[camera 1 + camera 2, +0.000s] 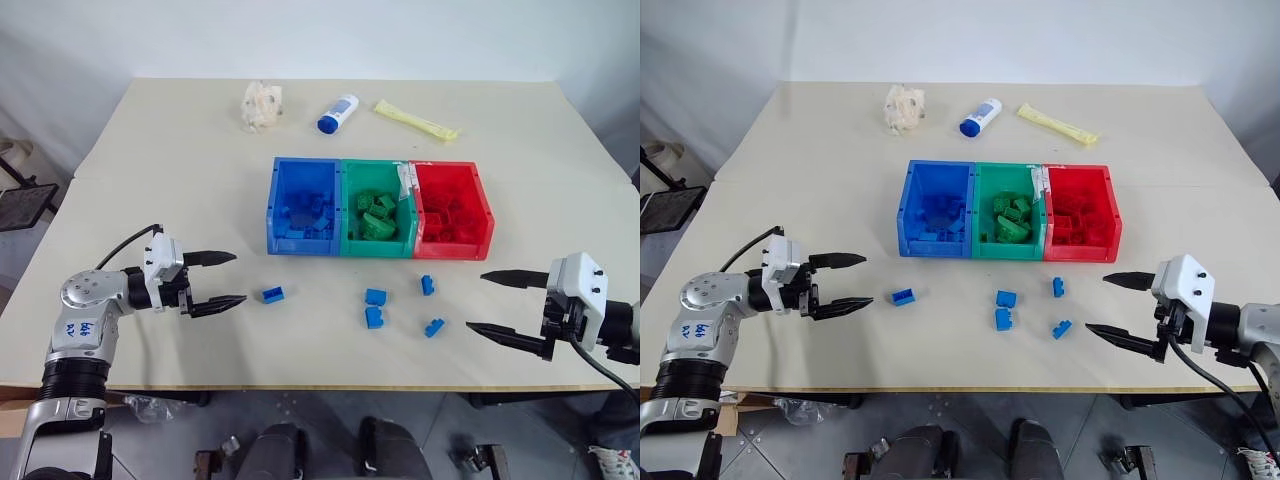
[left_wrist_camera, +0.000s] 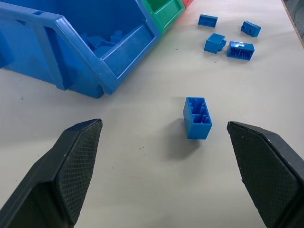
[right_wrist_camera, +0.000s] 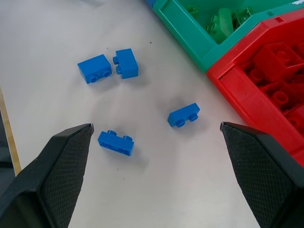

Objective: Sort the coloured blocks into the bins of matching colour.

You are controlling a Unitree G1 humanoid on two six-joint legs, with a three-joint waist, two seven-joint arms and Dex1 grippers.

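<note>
Five blue blocks were left on the table (image 1: 150, 150) in front of the joined bins (image 1: 376, 249); the nearest block (image 1: 272, 294) lay just ahead of the left gripper (image 1: 226, 279), whose fingers were spread wide and empty. The right gripper (image 1: 500, 307) was likewise held open, near another block (image 1: 434, 327). The step in hand was judged an approach before a pick: the fingers needed to be lowered astride a block and closed. The contents deep in the blue bin (image 1: 304, 245) were hard to make out, probably blocks.
</note>
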